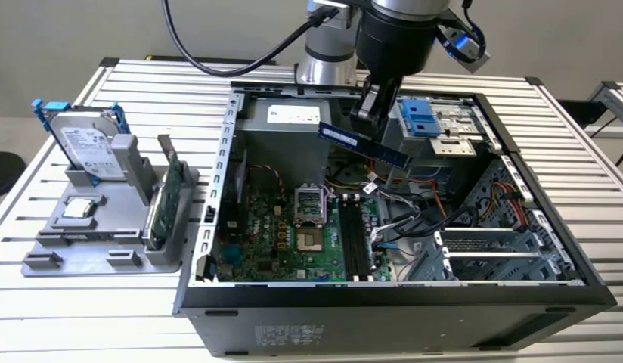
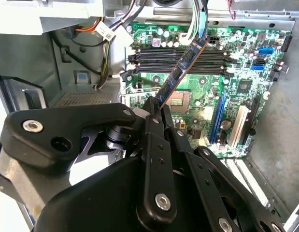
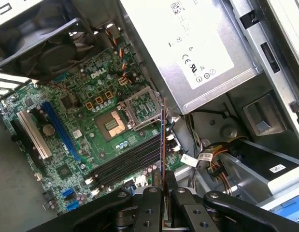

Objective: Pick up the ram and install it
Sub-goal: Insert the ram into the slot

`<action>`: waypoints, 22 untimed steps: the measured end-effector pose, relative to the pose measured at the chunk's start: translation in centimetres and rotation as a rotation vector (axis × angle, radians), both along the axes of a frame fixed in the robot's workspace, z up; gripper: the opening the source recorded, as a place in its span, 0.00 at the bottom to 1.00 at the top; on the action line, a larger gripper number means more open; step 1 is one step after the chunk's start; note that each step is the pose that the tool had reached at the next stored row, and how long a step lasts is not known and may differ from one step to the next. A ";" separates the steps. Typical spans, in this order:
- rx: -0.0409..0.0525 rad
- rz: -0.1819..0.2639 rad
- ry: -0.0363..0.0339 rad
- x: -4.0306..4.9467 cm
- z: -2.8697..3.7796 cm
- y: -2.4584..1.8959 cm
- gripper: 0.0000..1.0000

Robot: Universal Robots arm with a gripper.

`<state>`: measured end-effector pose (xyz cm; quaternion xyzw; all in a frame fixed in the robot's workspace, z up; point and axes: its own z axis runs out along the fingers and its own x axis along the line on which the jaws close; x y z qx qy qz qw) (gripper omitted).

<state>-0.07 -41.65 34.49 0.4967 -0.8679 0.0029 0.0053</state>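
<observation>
Near the desk's (image 1: pixel 584 174) left edge, a grey holder (image 1: pixel 85 246) carries a silver hard drive (image 1: pixel 88 145) with blue rails and an upright green card (image 1: pixel 167 203). Just beside it, across the desk's middle, lies the open computer case (image 1: pixel 392 314). Over the case's far side the gripper (image 1: pixel 368 112) has its jaws clenched on the middle of the ram (image 1: pixel 364 145). The ram hangs tilted in the air above the motherboard (image 1: pixel 281 234). In the second wrist view one end reaches toward the black memory slots (image 2: pixel 154 54).
</observation>
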 end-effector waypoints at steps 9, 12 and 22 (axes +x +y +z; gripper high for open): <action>0.0000 -0.052 0.0000 0.00 -0.07 0.00 0.00; 0.0000 -0.070 -0.0001 0.00 -0.09 0.00 0.00; 0.0001 -0.123 -0.0001 0.00 -0.16 0.00 0.00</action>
